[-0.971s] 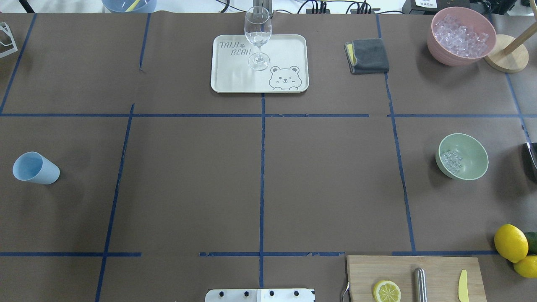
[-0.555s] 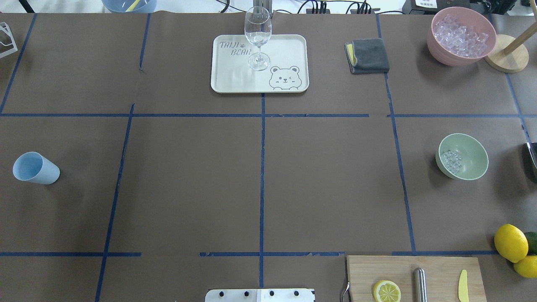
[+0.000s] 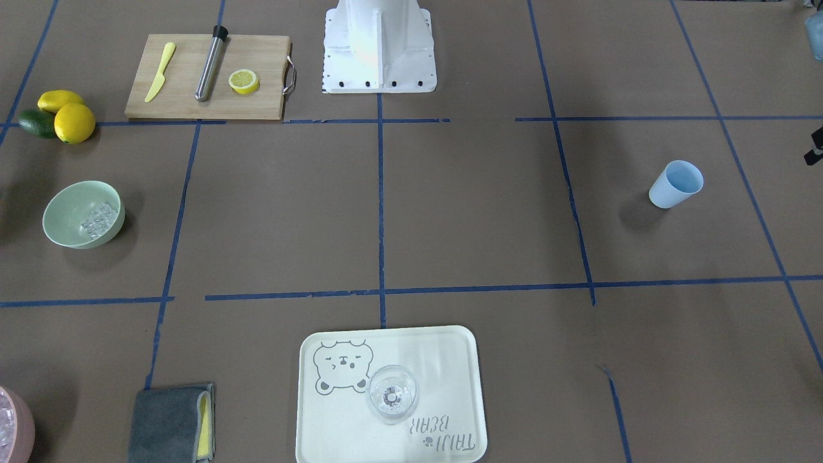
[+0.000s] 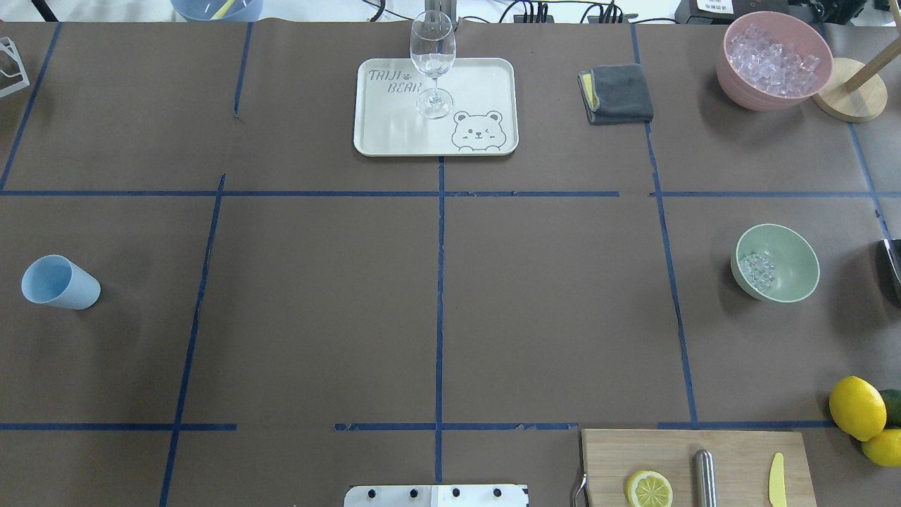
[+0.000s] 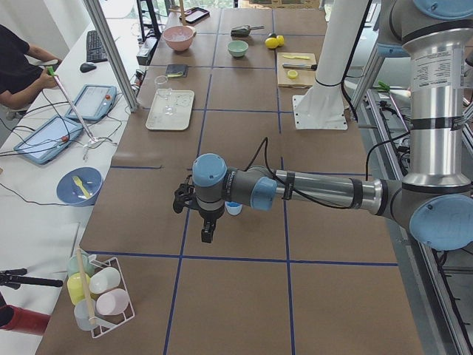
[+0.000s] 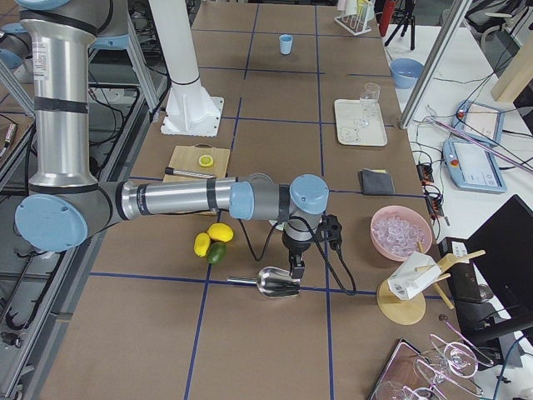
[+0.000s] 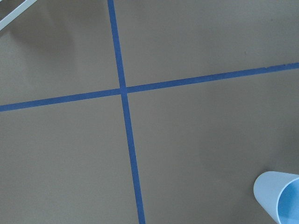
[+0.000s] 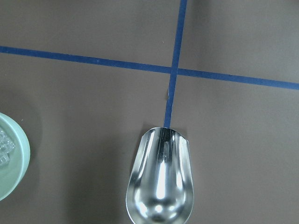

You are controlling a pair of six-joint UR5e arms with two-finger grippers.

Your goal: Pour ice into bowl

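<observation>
Clear glassy ice cubes [image 4: 758,271] sat in the round pale mint-green bowl [image 4: 799,262] near the right hand [image 6: 295,270], whose opening could not be told, on the brown desk [image 4: 317,296]

A shiny metal scoop [image 8: 160,182] lies empty on the brown table [image 8: 84,107], its squared-off end resting over a blue tape line [image 8: 170,102] just below where two lines cross. Apart from it, a sliver of the mint-green bowl [image 8: 16,163] shows, with ice [image 8: 3,144] inside.

Brown table paper [image 4: 317,317] carries a blue tape [image 4: 440,282] grid. At right, a mint-green bowl [image 4: 794,262] holds clear ice [image 4: 757,271]. At left is a pale blue cup [image 4: 60,283], top centre a cream tray [image 4: 394,123] printed with a grey bear, upper right a pink tub [image 4: 739,88], and lower right yellow lemons [image 4: 856,407].
</observation>
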